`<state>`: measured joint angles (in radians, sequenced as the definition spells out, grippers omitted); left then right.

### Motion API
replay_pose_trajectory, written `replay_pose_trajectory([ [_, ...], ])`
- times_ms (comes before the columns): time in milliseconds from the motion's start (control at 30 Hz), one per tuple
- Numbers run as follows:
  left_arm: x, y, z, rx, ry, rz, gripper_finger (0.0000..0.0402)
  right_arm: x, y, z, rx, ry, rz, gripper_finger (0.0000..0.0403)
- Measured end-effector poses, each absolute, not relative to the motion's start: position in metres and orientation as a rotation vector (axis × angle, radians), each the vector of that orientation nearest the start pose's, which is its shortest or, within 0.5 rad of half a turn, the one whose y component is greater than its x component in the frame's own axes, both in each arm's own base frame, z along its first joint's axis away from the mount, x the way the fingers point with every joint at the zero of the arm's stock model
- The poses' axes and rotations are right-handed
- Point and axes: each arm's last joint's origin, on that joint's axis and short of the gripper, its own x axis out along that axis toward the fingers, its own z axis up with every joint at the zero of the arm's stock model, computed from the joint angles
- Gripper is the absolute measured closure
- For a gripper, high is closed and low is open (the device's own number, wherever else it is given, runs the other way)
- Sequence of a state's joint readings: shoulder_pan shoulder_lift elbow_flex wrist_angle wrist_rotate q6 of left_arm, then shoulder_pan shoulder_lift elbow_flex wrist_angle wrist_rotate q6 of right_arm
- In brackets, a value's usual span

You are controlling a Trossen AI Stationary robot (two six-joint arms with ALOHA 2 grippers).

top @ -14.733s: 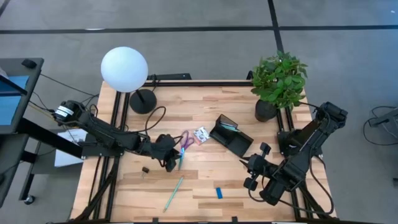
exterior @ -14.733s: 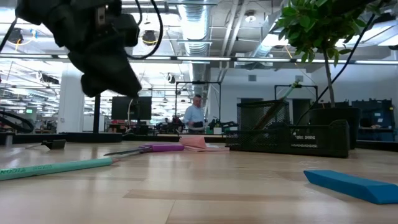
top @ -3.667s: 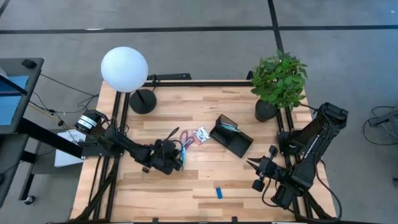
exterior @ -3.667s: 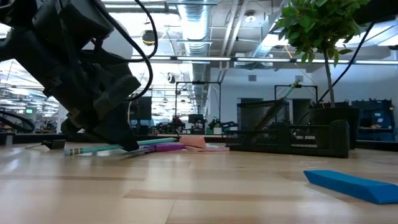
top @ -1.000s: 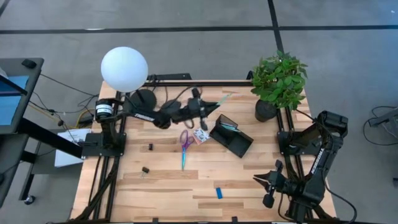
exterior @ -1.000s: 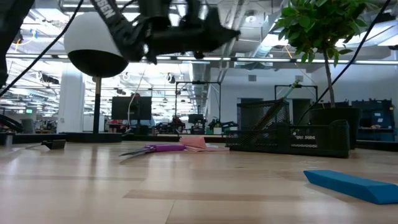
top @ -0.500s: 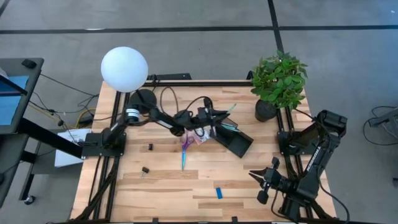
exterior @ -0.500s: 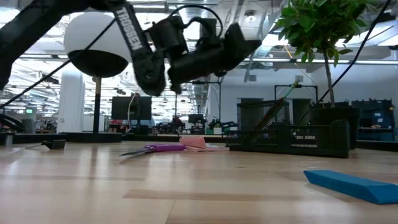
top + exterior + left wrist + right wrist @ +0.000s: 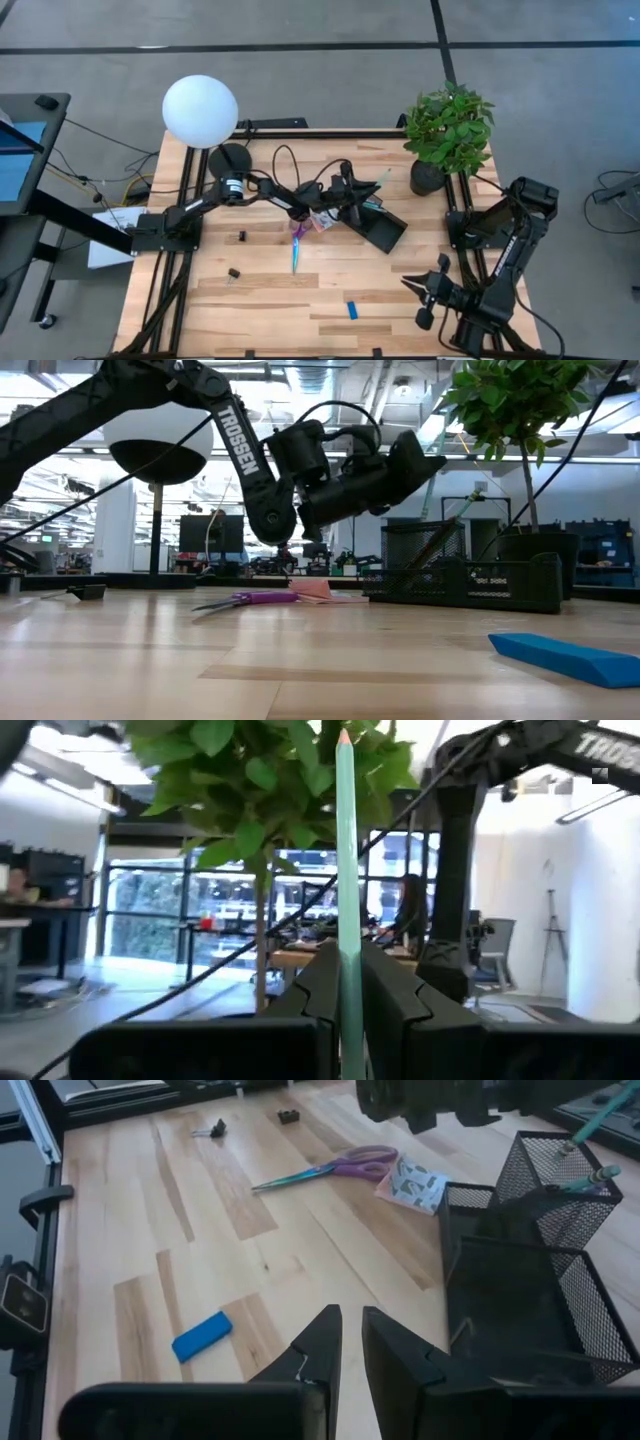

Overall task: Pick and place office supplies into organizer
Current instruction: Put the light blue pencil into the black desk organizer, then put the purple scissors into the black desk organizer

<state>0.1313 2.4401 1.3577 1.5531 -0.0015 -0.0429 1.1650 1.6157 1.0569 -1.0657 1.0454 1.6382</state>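
Observation:
My left gripper (image 9: pixel 352 192) hangs just above the black mesh organizer (image 9: pixel 375 222), shut on a teal pen (image 9: pixel 345 840) whose tip (image 9: pixel 386 174) points at the plant. Two more teal pens (image 9: pixel 585 1125) stand in the organizer's taller back section. The purple-handled scissors (image 9: pixel 297 232) and the white patterned packet (image 9: pixel 322 220) lie flat on the table left of the organizer. A blue block (image 9: pixel 352 310) lies near the front edge, and two black pieces (image 9: pixel 241 236) lie farther left. My right gripper (image 9: pixel 350 1320) waits at the front right with a narrow gap between its fingers. My left gripper pinches the teal pen's shaft (image 9: pixel 346 935) between its two fingers (image 9: pixel 322 982). The pen lies along the fingers and sticks out well past their tips, slanting upward toward the table's right. It is lifted clear of the table and the organizer; its back end is hidden by the gripper.
A globe lamp (image 9: pixel 200 110) with a round black base (image 9: pixel 230 160) stands at the far left. A potted plant (image 9: pixel 447 135) stands at the far right, close behind the organizer. Bare wood (image 9: pixel 270 300) spreads across the near half of the table.
My left gripper has risen and moved toward the table's right and far side, from the left-centre to just above the organizer. It has closed on the teal pen and lifted it off the table, now slanting up toward the plant.

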Motion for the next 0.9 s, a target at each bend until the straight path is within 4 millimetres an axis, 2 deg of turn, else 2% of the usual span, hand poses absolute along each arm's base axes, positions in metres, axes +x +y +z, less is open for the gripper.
replay_pose_trajectory([
  [333,0.477,0.062,0.116,-0.022,-0.322,0.160,0.0369,0.124,0.238,0.206,0.117,0.515,-0.409,0.0363],
  [600,0.478,0.059,0.115,0.012,-0.310,0.122,0.0378,0.124,0.238,0.206,0.117,0.514,-0.409,0.0363],
  [900,0.478,0.059,0.114,-0.003,-0.297,0.122,0.0343,0.124,0.238,0.206,0.118,0.514,-0.409,0.0363],
])
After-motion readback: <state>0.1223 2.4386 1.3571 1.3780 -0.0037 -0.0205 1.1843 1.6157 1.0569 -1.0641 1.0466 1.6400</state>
